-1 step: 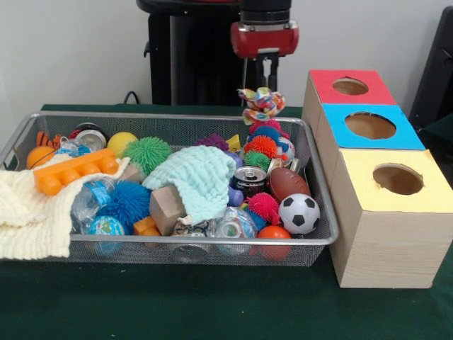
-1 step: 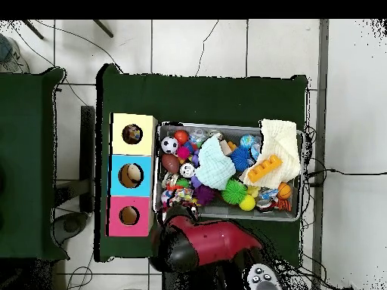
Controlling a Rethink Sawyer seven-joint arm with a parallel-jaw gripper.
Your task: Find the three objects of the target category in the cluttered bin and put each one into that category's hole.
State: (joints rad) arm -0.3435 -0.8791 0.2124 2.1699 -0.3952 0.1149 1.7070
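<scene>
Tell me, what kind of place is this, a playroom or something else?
Probably a robotics lab or test room, not a playroom. A red and black robot arm hangs over a wire bin of toys on a green-covered table, beside a box with three coloured holes. Cables trail over a tiled floor.

The red and black arm (image 1: pixel 263 28) came down from above, wrist vertical. Its gripper (image 1: pixel 260 99) hung low, closed on a crumpled multicoloured wrapper (image 1: pixel 260 105) held clear in the air.
</scene>
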